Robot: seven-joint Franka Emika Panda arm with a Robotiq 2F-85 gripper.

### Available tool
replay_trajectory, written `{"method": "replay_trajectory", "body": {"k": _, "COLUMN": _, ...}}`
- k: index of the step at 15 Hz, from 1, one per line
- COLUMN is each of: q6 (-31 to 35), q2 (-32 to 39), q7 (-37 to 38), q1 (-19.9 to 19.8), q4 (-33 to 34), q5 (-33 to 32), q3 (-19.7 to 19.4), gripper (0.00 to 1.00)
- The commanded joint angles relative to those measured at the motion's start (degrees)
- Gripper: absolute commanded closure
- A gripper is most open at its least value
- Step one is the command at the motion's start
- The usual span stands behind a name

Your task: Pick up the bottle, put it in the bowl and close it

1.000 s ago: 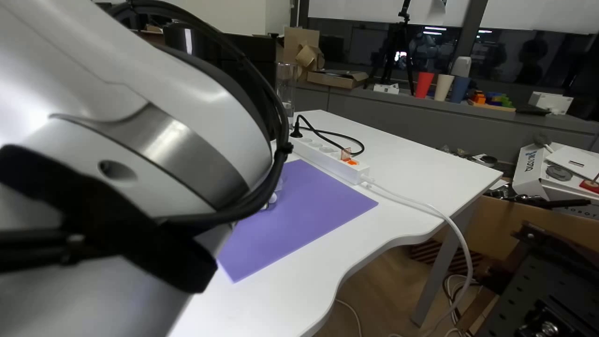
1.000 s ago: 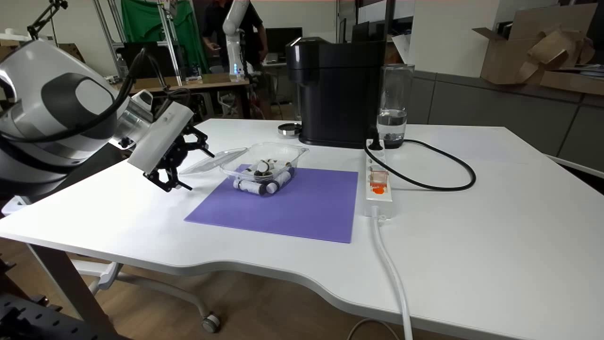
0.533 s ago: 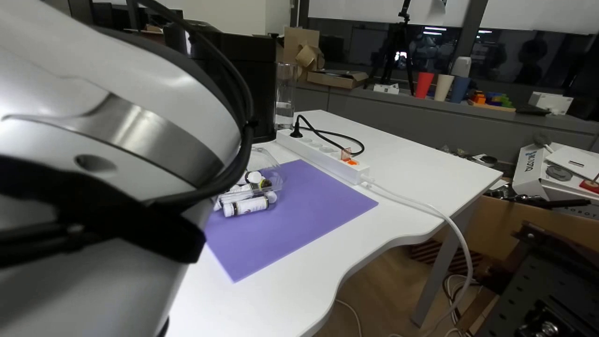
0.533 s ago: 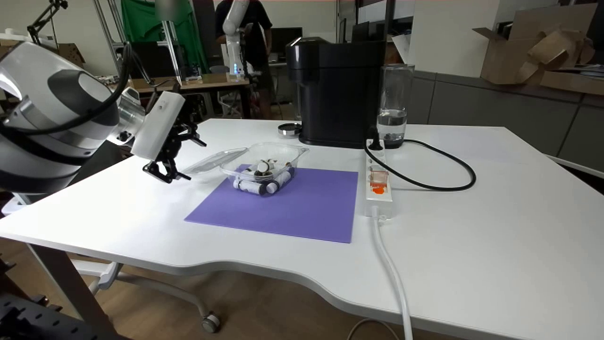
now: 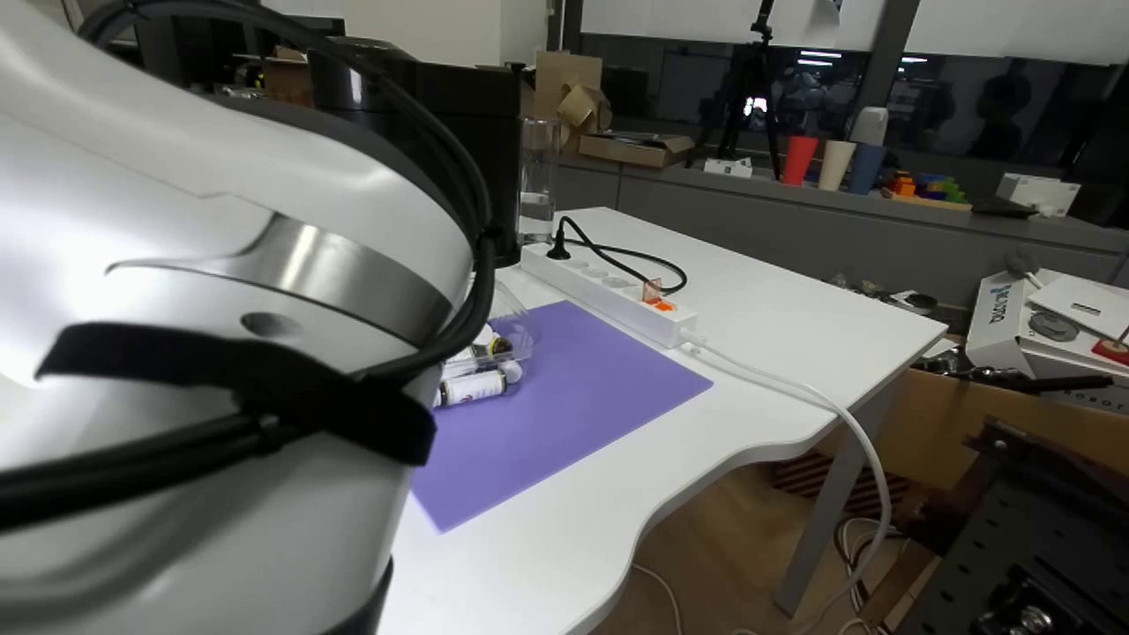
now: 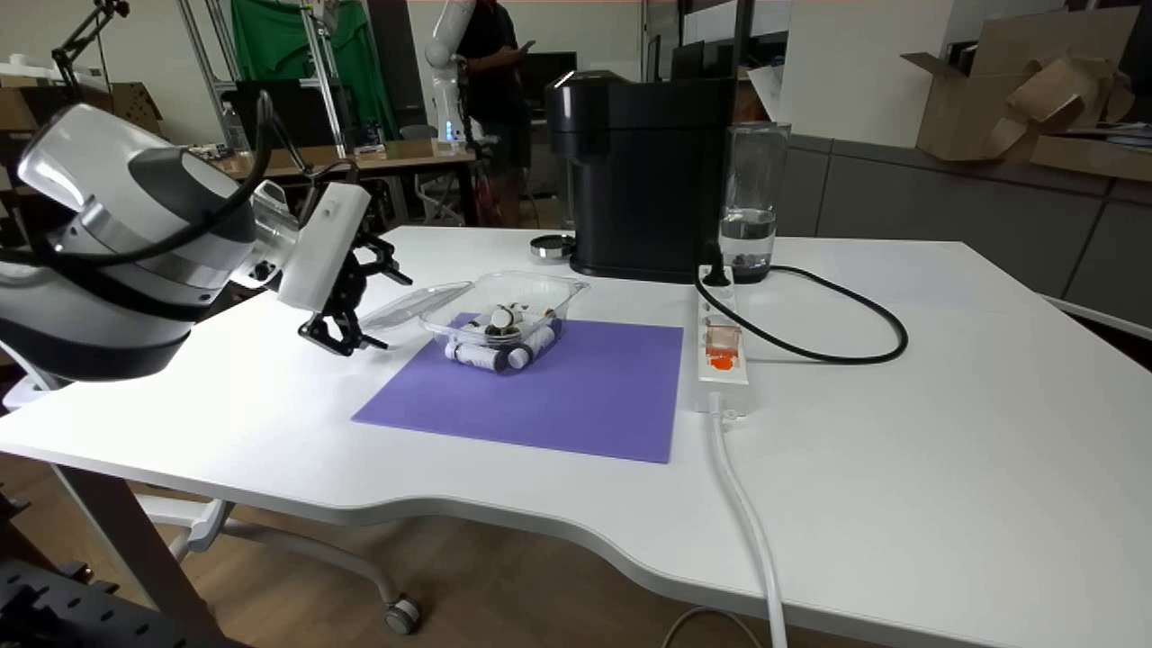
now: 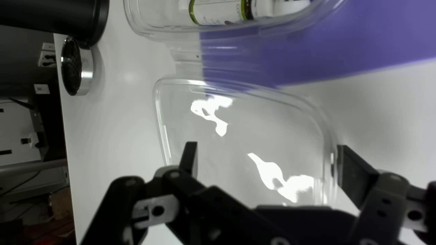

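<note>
The bowl, a shallow clear container point(image 6: 565, 301), stands partly on a purple mat; its rim point(image 7: 163, 29) is at the top of the wrist view. Its flat clear lid point(image 7: 245, 136) is folded open and also shows in an exterior view point(image 6: 409, 308). Several white bottles point(image 6: 506, 317) lie in the bowl; others point(image 6: 475, 355) lie at its front side, and I cannot tell whether inside or outside. No orange-red end shows, so the task's bottle cannot be made out. My gripper point(image 7: 266, 158) is open and empty, its fingers at the lid's outer part; it also shows in an exterior view point(image 6: 390, 310).
A black machine point(image 6: 643, 180) stands behind the bowl with a small round metal dish point(image 6: 552, 246) beside it. A white power strip point(image 6: 723, 351) with cables lies beside the purple mat point(image 6: 576, 405). The arm point(image 5: 309, 265) covers part of the bowl in an exterior view.
My gripper first drew back a little from the lid, then came forward again, closer over the lid. It stays open. Bottles, bowl and lid look unmoved. A person in the background shifted.
</note>
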Motion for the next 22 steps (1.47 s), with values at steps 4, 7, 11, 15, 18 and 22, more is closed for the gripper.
{"method": "replay_trajectory", "body": {"k": 4, "q6": 0.00, "q2": 7.71, "q7": 4.44, "q1": 2.79, "q4": 5.81, "q5": -1.70, "q3": -4.47, "gripper": 0.00}}
{"method": "replay_trajectory", "body": {"k": 7, "q6": -0.01, "q2": 10.62, "q7": 6.34, "q1": 4.63, "q4": 6.89, "q5": -0.22, "q3": -6.40, "gripper": 0.00}}
{"method": "replay_trajectory", "body": {"k": 11, "q6": -0.01, "q2": 15.07, "q7": 10.51, "q1": 9.52, "q4": 5.27, "q5": 3.07, "q3": -10.90, "gripper": 0.00}}
{"method": "replay_trajectory", "body": {"k": 15, "q6": -0.11, "q2": 19.44, "q7": 15.09, "q1": 14.38, "q4": 1.22, "q5": 7.59, "q3": -14.54, "gripper": 0.00}}
{"method": "replay_trajectory", "body": {"k": 18, "q6": -1.03, "q2": 21.12, "q7": 18.20, "q1": 16.07, "q4": -2.60, "q5": 9.69, "q3": -15.48, "gripper": 0.00}}
{"method": "replay_trajectory", "body": {"k": 22, "q6": -3.99, "q2": 19.99, "q7": 22.01, "q1": 16.46, "q4": -6.69, "q5": 10.01, "q3": -15.90, "gripper": 0.00}}
